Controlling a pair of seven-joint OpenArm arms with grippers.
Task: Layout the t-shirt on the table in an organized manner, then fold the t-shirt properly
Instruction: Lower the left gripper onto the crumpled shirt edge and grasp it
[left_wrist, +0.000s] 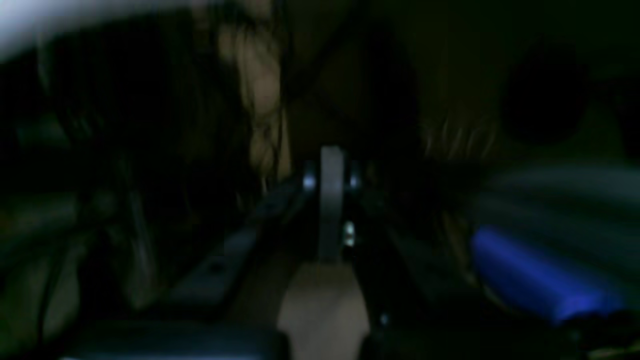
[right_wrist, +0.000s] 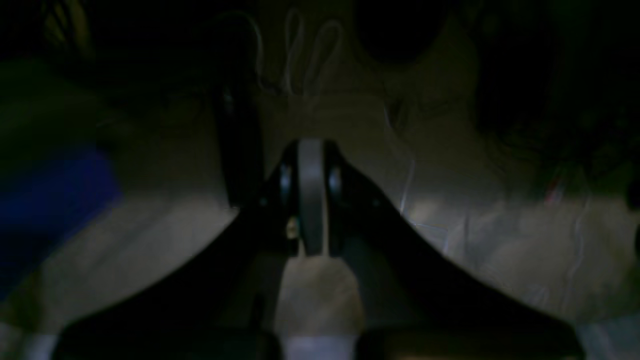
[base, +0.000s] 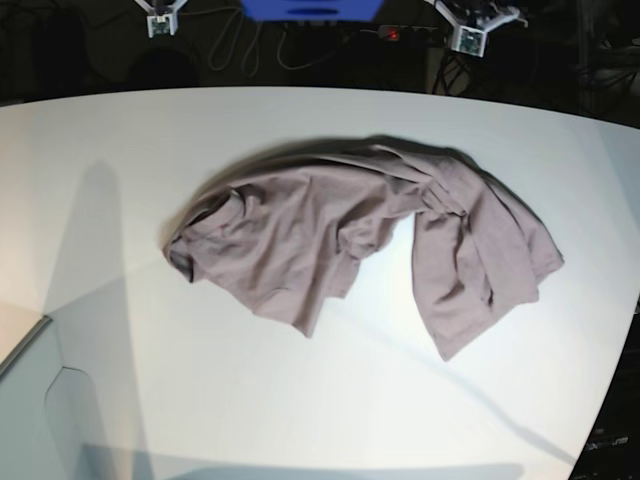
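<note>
You've got both arms on the move at the far edge, well clear of the cloth, so nothing's been laid out yet. Going left to right in the base view: the right claw (base: 160, 22) hangs top left, the t-shirt (base: 350, 235) sits mid-table in a soft, crumpled arch, neckline end at left, other end flopped down at right, then the left claw (base: 470, 35) top right. The table (base: 100, 140) is smooth matte white. Wrist views are dark and blurry; both claws look closed on nothing, probably.
</note>
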